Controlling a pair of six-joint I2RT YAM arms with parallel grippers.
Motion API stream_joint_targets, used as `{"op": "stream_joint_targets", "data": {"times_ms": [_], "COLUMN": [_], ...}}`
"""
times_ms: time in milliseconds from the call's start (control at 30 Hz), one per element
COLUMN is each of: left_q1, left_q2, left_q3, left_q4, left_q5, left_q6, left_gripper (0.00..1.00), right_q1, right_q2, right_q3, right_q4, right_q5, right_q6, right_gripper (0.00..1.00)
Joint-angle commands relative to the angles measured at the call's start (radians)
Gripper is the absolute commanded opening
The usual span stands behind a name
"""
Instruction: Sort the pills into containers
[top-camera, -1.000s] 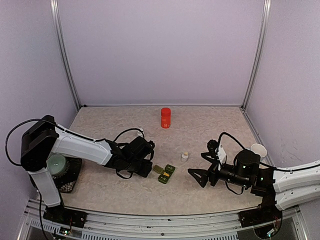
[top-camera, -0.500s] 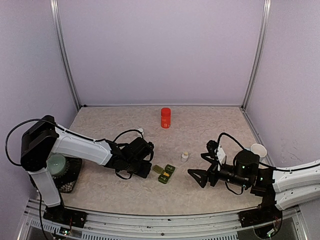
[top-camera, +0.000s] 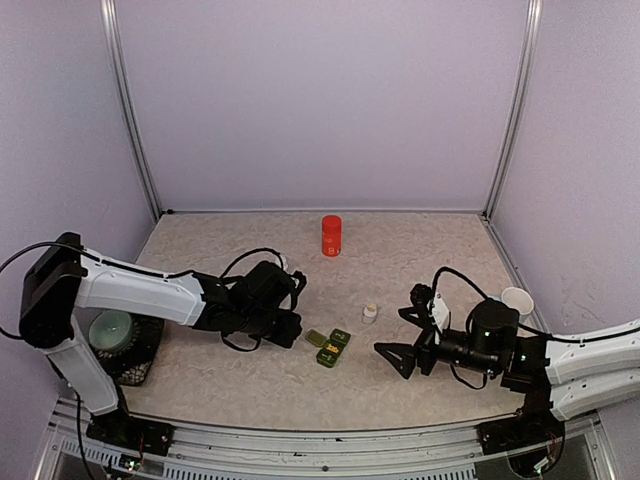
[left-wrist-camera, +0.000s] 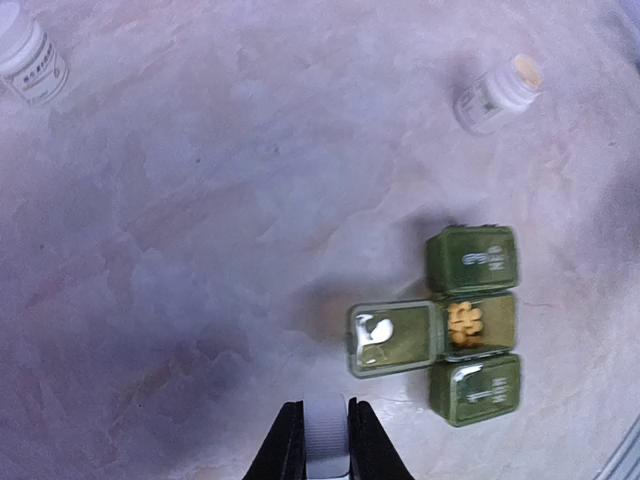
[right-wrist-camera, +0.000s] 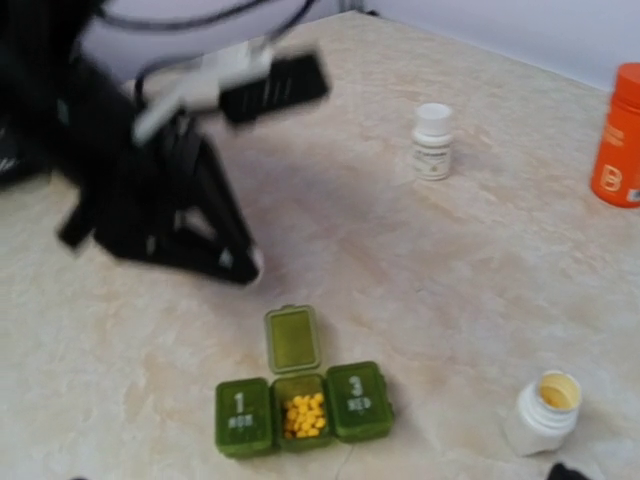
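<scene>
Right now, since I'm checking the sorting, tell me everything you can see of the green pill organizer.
The pill organizer is a dark green plastic strip of three joined square compartments, lying flat on the beige marbled table. The middle one is open, its hinged lid folded out flat, with yellow pills inside. The outer two are shut, printed 1 and 3. Nothing touches it; the left claw, gripping a white cap, is apart from it.

Containers (top-camera: 333, 347) mid-table, pills (left-wrist-camera: 465, 323) in middle compartment (2 of 3); nearest bottle (top-camera: 370, 313) behind-right.
</scene>
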Motion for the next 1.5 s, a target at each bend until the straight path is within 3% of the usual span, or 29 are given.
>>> {"op": "stream_joint_targets", "data": {"times_ms": [0, 367, 600, 767, 867, 1033, 1200, 1333, 1467], "left_q1": [0.003, -0.064, -0.093, -0.117, -0.121, -0.120, -0.155, -0.203, -0.231], "left_q2": [-0.112, -0.206, -0.212, -0.186, -0.181, -0.192, -0.247, -0.258, -0.205], "left_q3": [-0.002, 0.002, 0.017, 0.049, 0.050, 0.056, 0.038, -0.008, -0.004], "left_q4": [0.067, 0.191, 0.250, 0.251, 0.258, 0.193, 0.110, 0.113, 0.121], "left_q5": [0.132, 0.285, 0.332, 0.335, 0.335, 0.275, 0.166, 0.127, 0.155], "left_q6": [-0.041, -0.216, -0.258, -0.257, -0.259, -0.237, -0.204, -0.151, -0.052], "left_gripper": [0.17, 0.17, 0.18, 0.18, 0.18, 0.18, 0.29, 0.46, 0.68], "right_q1": [0.015, 0.102, 0.120, 0.124, 0.123, 0.125, 0.125, 0.136, 0.148], "right_q2": [0.033, 0.184, 0.275, 0.331, 0.349, 0.324, 0.219, 0.071, -0.033], "right_q3": [0.040, 0.129, 0.199, 0.270, 0.295, 0.289, 0.282, 0.202, 0.259], "right_q4": [0.024, 0.124, 0.134, 0.083, 0.058, -0.007, -0.277, -0.406, -0.629], "right_q5": [-0.054, -0.028, -0.048, -0.057, -0.044, -0.005, 0.008, -0.043, -0.072], "right_q6": [-0.097, -0.352, -0.405, -0.415, -0.412, -0.390, -0.196, -0.019, 0.108], "right_gripper": [0.98, 0.96, 0.92, 0.83, 0.73, 0.73, 0.73, 0.72, 0.72]}}
